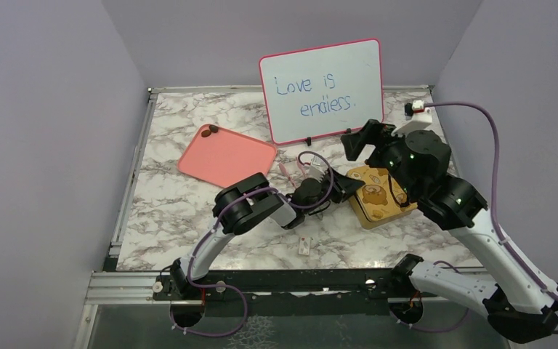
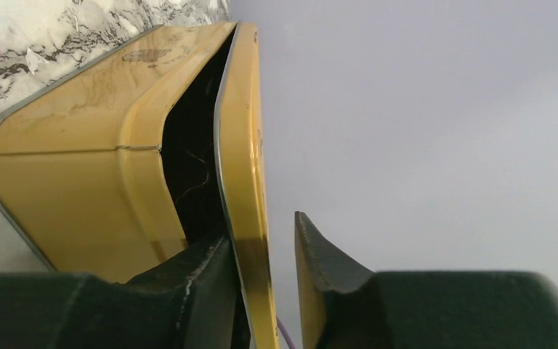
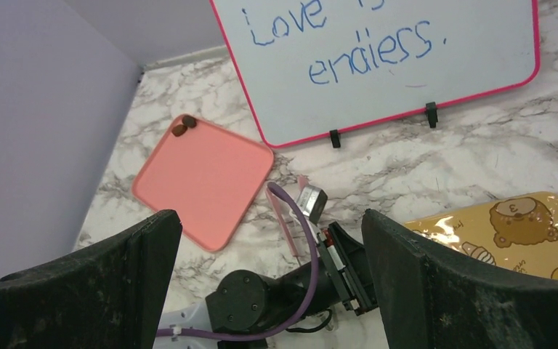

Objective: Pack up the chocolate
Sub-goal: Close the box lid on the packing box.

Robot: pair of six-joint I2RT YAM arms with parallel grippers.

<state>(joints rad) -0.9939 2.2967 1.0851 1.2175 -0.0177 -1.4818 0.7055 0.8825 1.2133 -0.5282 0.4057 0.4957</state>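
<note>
Two dark brown pieces of chocolate [image 1: 209, 130] [image 3: 184, 126] lie at the far corner of a pink tray [image 1: 227, 158] [image 3: 202, 180]. A gold box [image 1: 378, 196] [image 2: 73, 174] sits right of centre, its bear-printed lid [image 3: 508, 233] [image 2: 243, 131] raised a little along one side over a dark gap. My left gripper [image 1: 340, 186] [image 2: 261, 229] straddles the lid's rim at the box's left edge. One finger touches the rim and the other stands off it, so it is open. My right gripper [image 1: 360, 145] [image 3: 269, 218] hovers wide open and empty above the left arm's wrist.
A whiteboard [image 1: 323, 87] reading "Love is endless" stands at the back. A small white tag [image 1: 304, 246] lies near the front edge. A pink strip [image 3: 285, 218] lies between tray and box. Purple-grey walls close in on both sides.
</note>
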